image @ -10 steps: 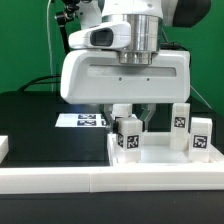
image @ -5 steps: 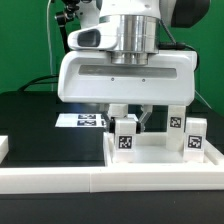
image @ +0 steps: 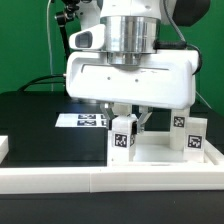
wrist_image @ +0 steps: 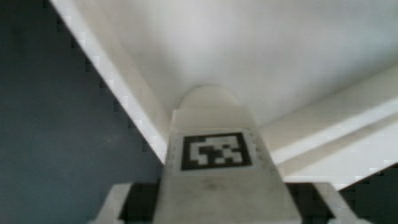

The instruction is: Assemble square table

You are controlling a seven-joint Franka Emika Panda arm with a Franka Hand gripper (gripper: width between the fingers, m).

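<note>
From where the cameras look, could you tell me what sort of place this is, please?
Most likely a robotics lab bench: a black table backed by a green screen, a marker board, and tagged white furniture parts such as the leg held in the gripper.

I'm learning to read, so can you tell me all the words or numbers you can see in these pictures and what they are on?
There are no words, letters or numbers to read here, only black-and-white square tags:
Tag on the leg in the gripper: a pattern, no text.
Tags on the two legs at the exterior view's right: patterns, no text.
Tags on the marker board: patterns, too small to make out.
</note>
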